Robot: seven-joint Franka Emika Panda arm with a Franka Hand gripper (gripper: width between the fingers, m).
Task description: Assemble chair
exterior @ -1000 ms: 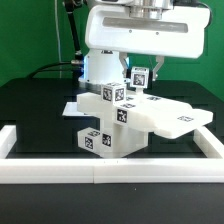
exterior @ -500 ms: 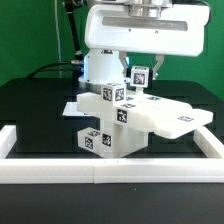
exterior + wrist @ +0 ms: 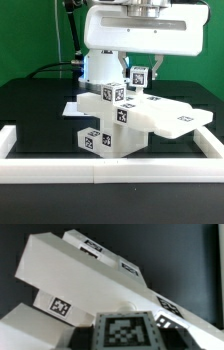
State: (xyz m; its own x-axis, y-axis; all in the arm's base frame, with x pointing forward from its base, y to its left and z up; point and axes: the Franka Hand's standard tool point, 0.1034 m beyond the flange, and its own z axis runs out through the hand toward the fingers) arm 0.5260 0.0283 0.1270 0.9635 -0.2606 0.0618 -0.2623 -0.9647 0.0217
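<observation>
The partly built chair [image 3: 120,118] stands mid-table: a flat white slab [image 3: 168,115] reaches toward the exterior view's right, joined to stacked tagged blocks [image 3: 105,135]. My gripper [image 3: 140,72] hangs just behind and above it, shut on a small tagged chair part [image 3: 140,77]. In the wrist view that part [image 3: 125,331] fills the space between my dark fingers [image 3: 86,334], with my gripper [image 3: 125,336] right over the chair's long tagged bar [image 3: 95,266]. The part's lower end is hidden behind the slab.
White border rails [image 3: 110,172] run along the front of the black table, with another rail [image 3: 10,138] on the exterior view's left. The marker board [image 3: 70,107] peeks out behind the chair. The robot's bulky white body [image 3: 135,30] looms overhead.
</observation>
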